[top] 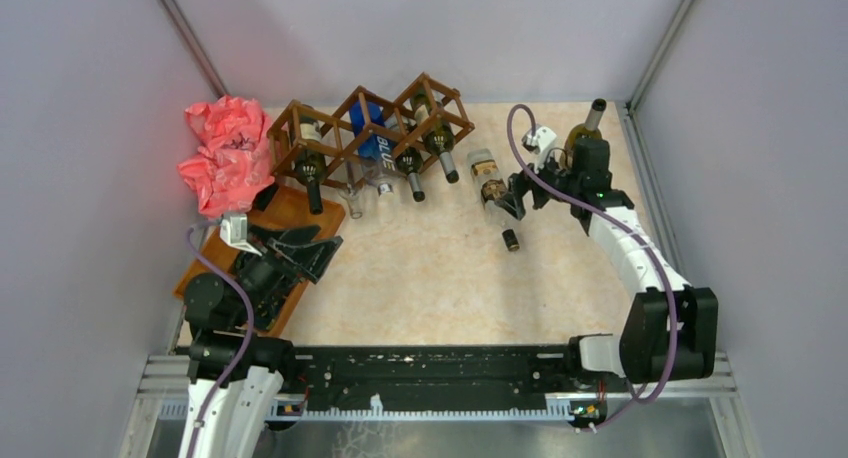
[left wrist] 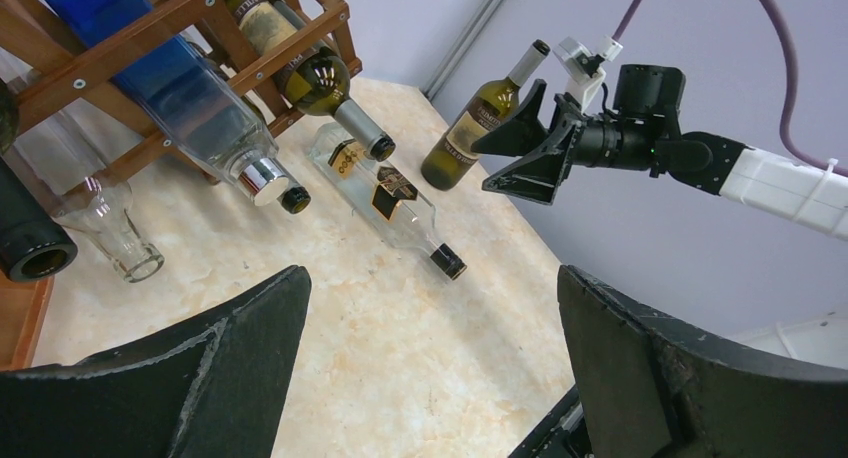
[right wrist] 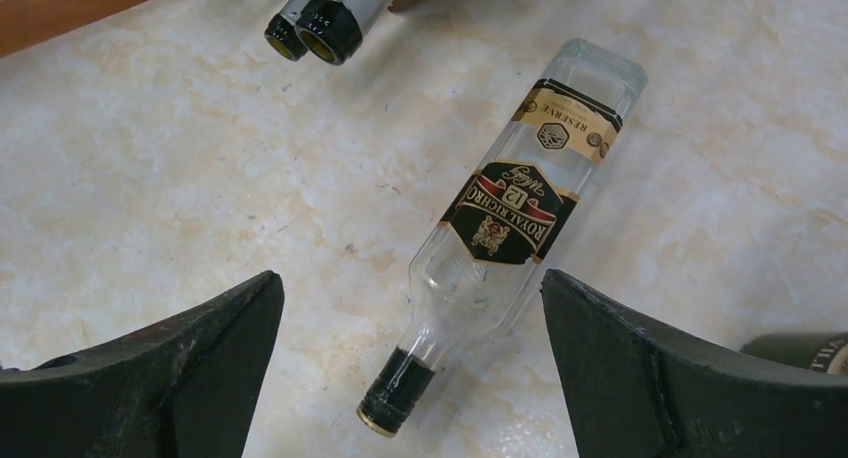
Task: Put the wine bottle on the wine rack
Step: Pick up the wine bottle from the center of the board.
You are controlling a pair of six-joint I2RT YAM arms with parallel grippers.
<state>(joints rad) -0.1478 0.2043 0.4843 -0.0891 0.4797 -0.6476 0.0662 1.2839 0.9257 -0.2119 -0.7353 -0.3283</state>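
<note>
While the right end effector (right wrist: 407,278) hangs with its two dark fingers spread wide and nothing between them, a clear bottle (right wrist: 505,228) lies on its side on the marbled counter (right wrist: 150,158) directly beneath it, untouched. The bottle is square-shouldered and see-through. It carries a black and gold label edged in red, a narrow gold band near its base, and a black cap with a gold rim. In the right wrist view the cap end lies nearest the camera.

Just behind this end effector, close beside the arm's wrist, a green wine bottle (top: 585,133) with a pale label stands upright.

Off to this end effector's left stands the wine rack (top: 338,128), made of thin dark brown slats crossed into open diamond cells. Dark bottles rest in cells on either side of a blue one (top: 368,128), their necks poking out toward the arms. The nearest necks end close to the clear bottle's base.

The left end effector (left wrist: 432,278) is likewise wide open and empty, hovering above a brown wooden tray (top: 290,208). The rack rises just ahead of it, with the neck of a clear glass (left wrist: 105,233) bottle sticking out at the rack's foot.
</note>
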